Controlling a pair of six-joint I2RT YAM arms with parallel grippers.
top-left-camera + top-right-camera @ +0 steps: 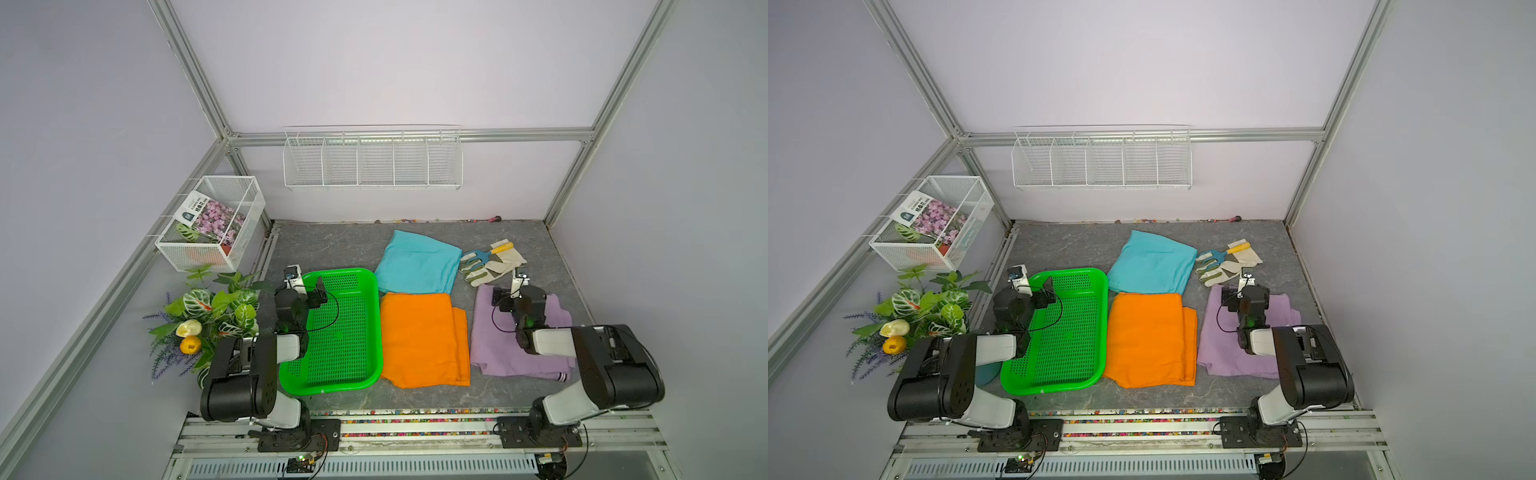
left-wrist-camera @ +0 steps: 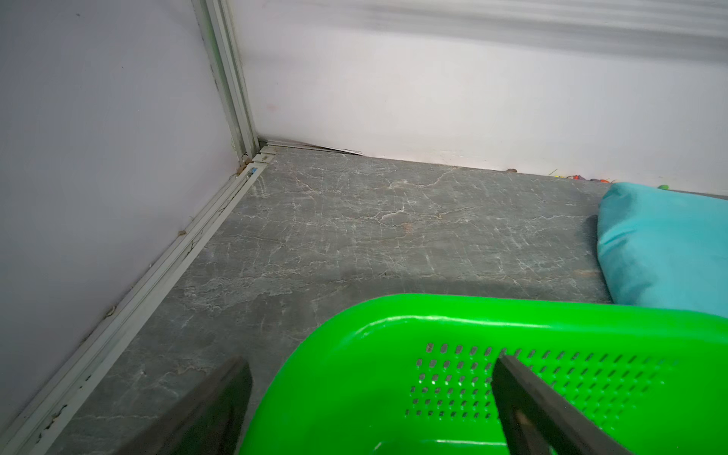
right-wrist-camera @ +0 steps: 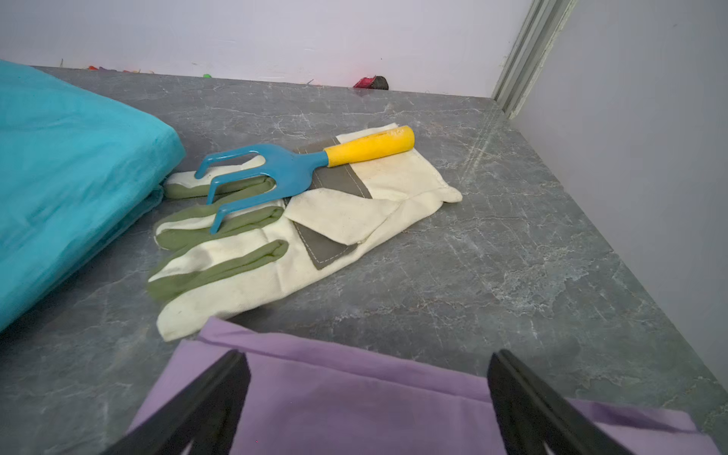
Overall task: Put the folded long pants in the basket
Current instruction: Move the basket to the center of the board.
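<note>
The green basket (image 1: 332, 273) (image 1: 1059, 272) stands at the front left with nothing in it. Three folded long pants lie beside it on the grey table: orange (image 1: 419, 338) (image 1: 1148, 336) against its right side, teal (image 1: 417, 262) (image 3: 71, 177) behind that, lilac (image 1: 490, 353) (image 1: 1219, 353) at the right. My left gripper (image 2: 370, 360) (image 1: 311, 291) hovers open over the basket's far left corner, one finger on each side of the rim (image 2: 433, 311). My right gripper (image 3: 368, 352) (image 1: 505, 299) is open above the far edge of the lilac pants (image 3: 354, 394), holding nothing.
Pale work gloves (image 1: 492, 266) (image 3: 275, 252) with a blue and yellow hand rake (image 3: 283, 165) on top lie behind the lilac pants. A plant (image 1: 203, 316) stands left of the basket. White wire baskets hang on the left wall (image 1: 212, 224) and back wall (image 1: 372, 160).
</note>
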